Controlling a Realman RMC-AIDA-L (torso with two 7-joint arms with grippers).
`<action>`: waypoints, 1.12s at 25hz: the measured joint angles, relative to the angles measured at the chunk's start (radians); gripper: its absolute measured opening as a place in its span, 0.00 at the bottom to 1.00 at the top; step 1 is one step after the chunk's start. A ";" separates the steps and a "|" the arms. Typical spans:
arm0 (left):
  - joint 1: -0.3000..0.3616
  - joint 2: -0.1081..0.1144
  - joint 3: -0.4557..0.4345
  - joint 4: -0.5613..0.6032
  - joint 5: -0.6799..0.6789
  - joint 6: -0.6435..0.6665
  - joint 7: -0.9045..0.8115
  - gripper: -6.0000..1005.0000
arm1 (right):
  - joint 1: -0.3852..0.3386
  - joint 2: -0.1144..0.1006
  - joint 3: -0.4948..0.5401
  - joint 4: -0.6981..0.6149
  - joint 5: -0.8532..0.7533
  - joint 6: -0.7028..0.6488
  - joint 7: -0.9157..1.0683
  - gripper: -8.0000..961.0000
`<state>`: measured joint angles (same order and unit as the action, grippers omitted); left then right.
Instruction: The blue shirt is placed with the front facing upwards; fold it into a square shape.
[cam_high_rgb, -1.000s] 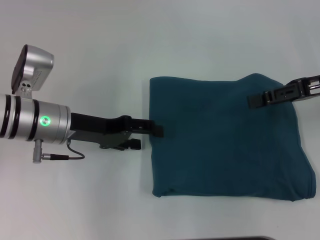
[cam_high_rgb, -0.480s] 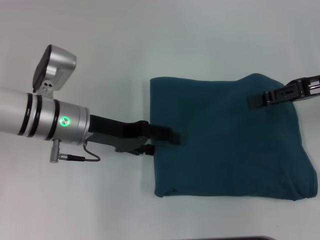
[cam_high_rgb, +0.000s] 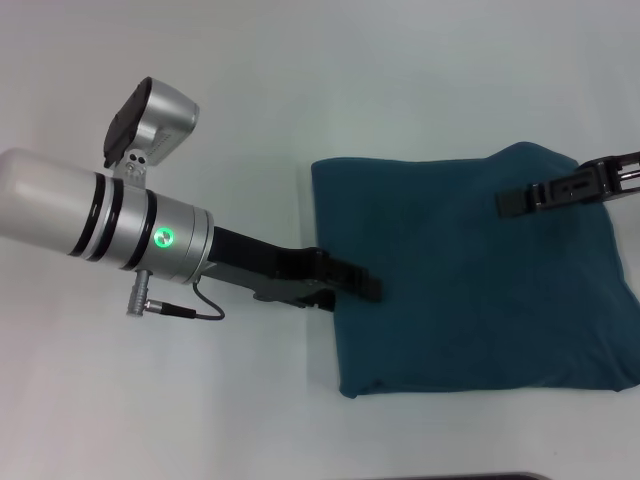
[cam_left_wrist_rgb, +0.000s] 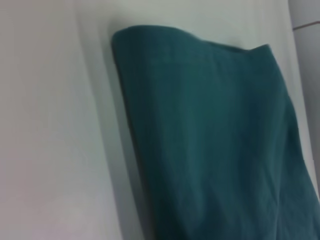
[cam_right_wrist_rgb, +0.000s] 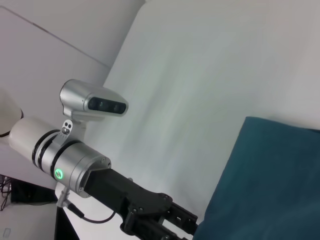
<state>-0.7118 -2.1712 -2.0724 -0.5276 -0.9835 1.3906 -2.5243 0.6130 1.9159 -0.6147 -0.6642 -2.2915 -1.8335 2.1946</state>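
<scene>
The blue shirt lies folded into a rough square on the white table, plain teal side up, with no print or collar showing. My left gripper reaches in from the left, and its tip rests on the shirt's left edge near the middle. My right gripper hangs over the shirt's far right part. The left wrist view shows the shirt as a smooth folded slab. In the right wrist view I see the shirt's left edge and the left gripper against it.
The white table spreads bare to the left of and beyond the shirt. The shirt's right side runs to the edge of the head view. A dark strip marks the table's near edge. My left arm's silver forearm lies over the left half.
My left arm has moved right and toward the front, pushing the shirt's left edge and the whole bundle rightward. The right gripper has stayed where it was.
</scene>
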 joint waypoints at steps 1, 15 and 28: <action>0.000 0.000 0.000 0.000 0.000 0.000 0.000 0.78 | 0.000 0.000 0.000 0.000 0.000 0.000 0.000 0.58; -0.008 -0.001 0.010 0.004 -0.015 -0.001 -0.005 0.33 | -0.003 0.000 0.003 0.000 0.001 -0.003 0.005 0.58; 0.140 0.053 -0.049 -0.138 -0.015 0.114 -0.040 0.11 | -0.006 0.000 0.007 0.000 0.001 0.006 0.006 0.58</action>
<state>-0.5721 -2.1186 -2.1214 -0.6656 -0.9985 1.5048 -2.5646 0.6070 1.9159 -0.6079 -0.6642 -2.2902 -1.8271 2.2008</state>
